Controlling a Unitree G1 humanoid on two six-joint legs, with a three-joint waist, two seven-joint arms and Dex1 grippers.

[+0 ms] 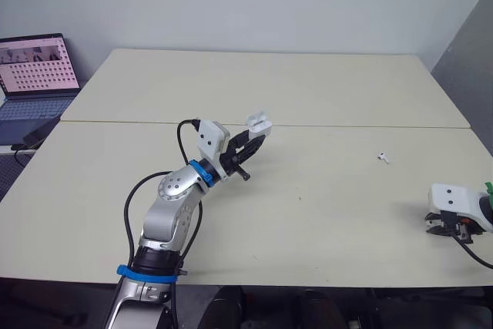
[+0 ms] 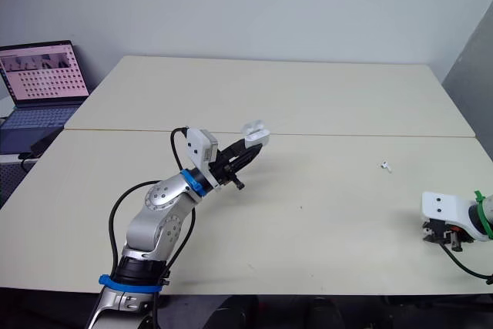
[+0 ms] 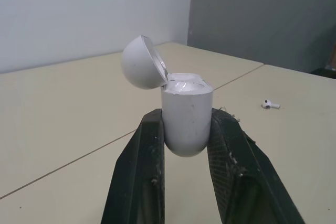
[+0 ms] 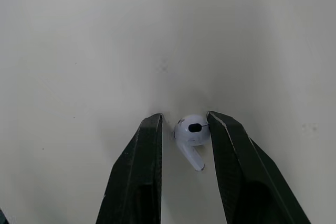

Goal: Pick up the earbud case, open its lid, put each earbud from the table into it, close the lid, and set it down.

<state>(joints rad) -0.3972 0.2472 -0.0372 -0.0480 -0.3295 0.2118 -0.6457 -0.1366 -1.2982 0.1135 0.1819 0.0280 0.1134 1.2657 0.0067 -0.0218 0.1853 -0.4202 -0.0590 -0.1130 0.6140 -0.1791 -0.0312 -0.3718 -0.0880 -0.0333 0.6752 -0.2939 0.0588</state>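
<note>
1. Earbud case (image 3: 186, 121): off the table, upright, clamped at its lower body between the two black fingers of the left gripper (image 1: 254, 136), which is closed on it. It is held above the middle of the table (image 1: 308, 90).
2. Lid (image 3: 140, 62): hinged back and standing open to one side. The mouth of the case is exposed, but I cannot tell from this angle what is inside.
3. Near earbud (image 4: 191, 132): lying on the table at the robot's right, stem pointing back toward the wrist. The right gripper (image 4: 184, 115) is down at the surface with its fingers parted on either side. One finger looks to be touching the bud's head and a sliver of gap shows at the other. Judged as bracketing, not yet gripping.
4. Far earbud (image 1: 383, 157): loose on the table between the two grippers, well apart from both and nearer the right one.
5. Progress (judgement): pick-up and lid opening are done. Both earbuds still need seating, then closing the lid and setting the case down. Less than half complete.
6. Surroundings: an open laptop (image 1: 35, 75) stands off the table's far left corner, clear of the work.
</note>
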